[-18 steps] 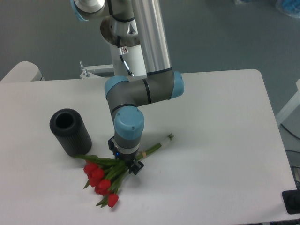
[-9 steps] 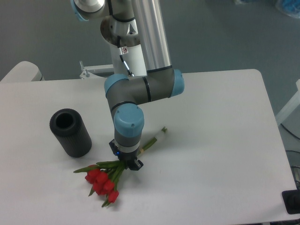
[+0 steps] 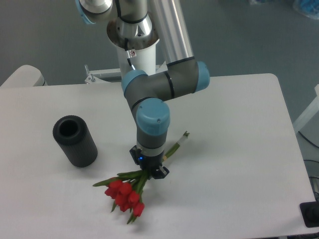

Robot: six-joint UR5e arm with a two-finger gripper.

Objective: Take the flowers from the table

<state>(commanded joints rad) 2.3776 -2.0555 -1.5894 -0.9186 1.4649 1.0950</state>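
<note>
Black ribbed cylinder vase (image 3: 75, 141) upright at left on the white rounded-corner table (image 3: 239, 149). Bunch of red tulip flowers on green stems (image 3: 130, 191): mid-stems hidden by black two-finger gripper (image 3: 151, 169), clamped on them. Grey-blue arm (image 3: 159, 89) points straight down.

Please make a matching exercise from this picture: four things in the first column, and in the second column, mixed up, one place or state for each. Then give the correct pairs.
Column 1
1. flowers
2. black ribbed vase
3. gripper
4. table

Column 2
A. stands upright with its dark opening showing, on the left side of the picture
B. white and flat, under everything else
C. red buds toward the lower left, pale stem ends toward the upper right
D. points down, shut on green stems

Pairs: 1-C, 2-A, 3-D, 4-B
</note>
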